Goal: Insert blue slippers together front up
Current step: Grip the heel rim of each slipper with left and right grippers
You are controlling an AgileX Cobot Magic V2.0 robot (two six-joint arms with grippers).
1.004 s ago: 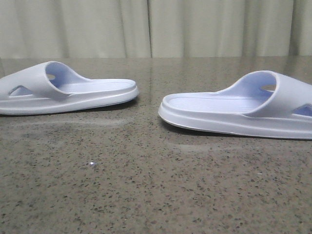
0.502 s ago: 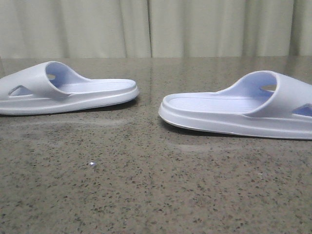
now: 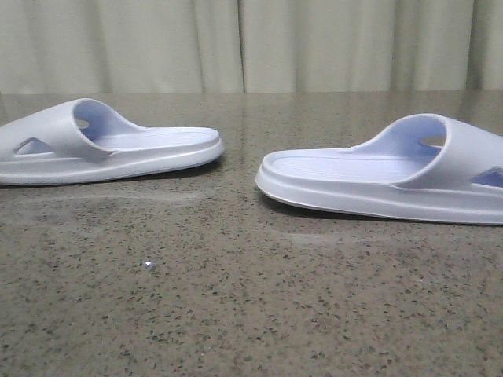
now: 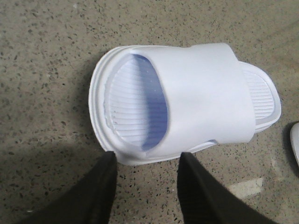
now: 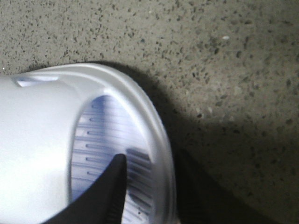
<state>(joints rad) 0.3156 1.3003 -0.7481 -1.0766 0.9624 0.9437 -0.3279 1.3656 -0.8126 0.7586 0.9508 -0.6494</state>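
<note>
Two pale blue slippers lie sole-down on the table, their open ends facing each other: the left slipper [image 3: 110, 149] and the right slipper [image 3: 377, 177]. Neither gripper shows in the front view. In the left wrist view my left gripper [image 4: 147, 159] is open, its black fingers [image 4: 100, 186] apart just short of the side rim of the left slipper [image 4: 201, 98], under the strap. In the right wrist view my right gripper [image 5: 149, 161] is open and straddles the rim of the right slipper [image 5: 37, 140]: one finger [image 5: 110, 186] is over the ribbed footbed, the other outside in shadow.
The slippers rest on a speckled brown stone table [image 3: 236, 298]. A pale curtain [image 3: 236, 47] hangs behind its far edge. A gap of bare table lies between the two slippers. A small bright fleck [image 3: 148, 265] lies on the near table.
</note>
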